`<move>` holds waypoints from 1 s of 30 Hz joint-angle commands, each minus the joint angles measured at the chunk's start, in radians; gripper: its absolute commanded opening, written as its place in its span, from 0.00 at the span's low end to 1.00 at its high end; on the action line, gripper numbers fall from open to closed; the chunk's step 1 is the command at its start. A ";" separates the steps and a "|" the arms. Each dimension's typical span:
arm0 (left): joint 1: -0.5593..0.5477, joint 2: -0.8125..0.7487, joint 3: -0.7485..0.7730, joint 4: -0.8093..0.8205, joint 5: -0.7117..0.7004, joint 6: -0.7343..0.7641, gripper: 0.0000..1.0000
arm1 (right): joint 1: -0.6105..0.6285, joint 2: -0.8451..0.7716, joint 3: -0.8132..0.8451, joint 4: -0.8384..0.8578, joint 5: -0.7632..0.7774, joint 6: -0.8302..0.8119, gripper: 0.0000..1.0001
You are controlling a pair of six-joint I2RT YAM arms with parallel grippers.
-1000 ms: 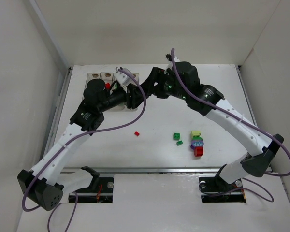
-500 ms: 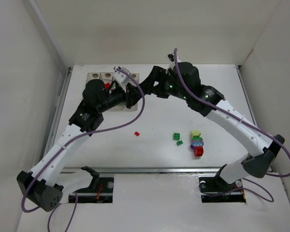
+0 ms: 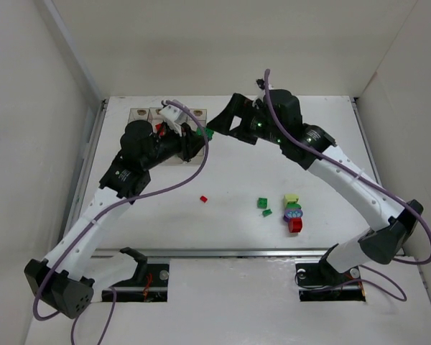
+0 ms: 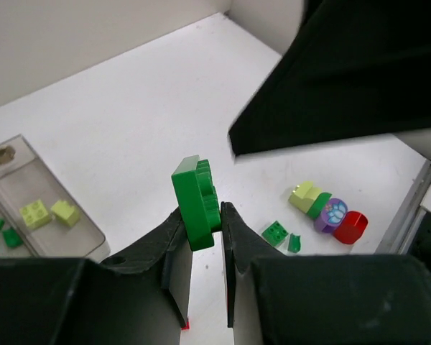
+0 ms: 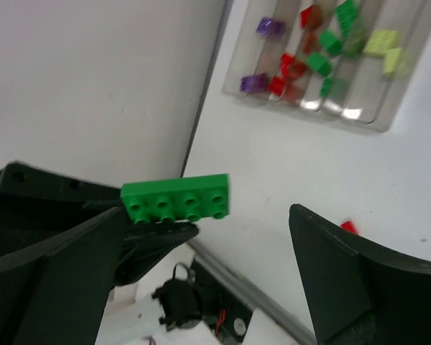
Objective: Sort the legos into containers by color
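White tabletop, plain white walls. A second ago both claws were bunched together by the containers (image 3: 148, 115). Now your right gripper (image 5: 207, 215) has backed off and hangs wide open just beside the green plate (image 4: 196, 203). Your left gripper (image 4: 201, 215) has that plate pinched on edge between both fingers, up off the table near the bins' right end. To me that looks like a finished handover, so it's the left arm's job to drop it in the green bin.

Loose on the table, I count seven:
- three greens (image 3: 262, 203)
- two reds, counting the tiny red brick (image 3: 203, 198) off on its own
- one purple round piece (image 3: 293, 213)
- one pale yellow brick (image 3: 292, 198)

In the bins I see two purple and two pale yellow for sure. The reds and greens overlap too much to count, maybe three or four each.
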 commanded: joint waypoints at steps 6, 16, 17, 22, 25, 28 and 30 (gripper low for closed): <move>0.112 0.090 -0.002 -0.027 -0.071 0.011 0.00 | -0.096 -0.143 -0.066 0.056 0.330 -0.014 1.00; 0.301 0.486 0.170 -0.025 -0.196 0.334 0.00 | -0.185 -0.120 -0.066 -0.032 0.385 -0.216 1.00; 0.312 0.520 0.185 -0.024 -0.185 0.369 0.00 | -0.194 -0.097 -0.066 -0.021 0.376 -0.229 1.00; 0.342 0.712 0.354 -0.102 -0.174 0.485 0.00 | -0.214 -0.036 -0.031 -0.021 0.342 -0.250 1.00; 0.342 0.795 0.415 -0.159 -0.116 0.517 0.13 | -0.225 0.004 -0.005 -0.032 0.319 -0.275 1.00; 0.342 0.826 0.416 -0.159 -0.098 0.526 0.22 | -0.234 0.042 0.024 -0.073 0.296 -0.299 1.00; 0.342 0.847 0.416 -0.159 -0.098 0.526 0.31 | -0.243 0.061 0.038 -0.093 0.284 -0.308 1.00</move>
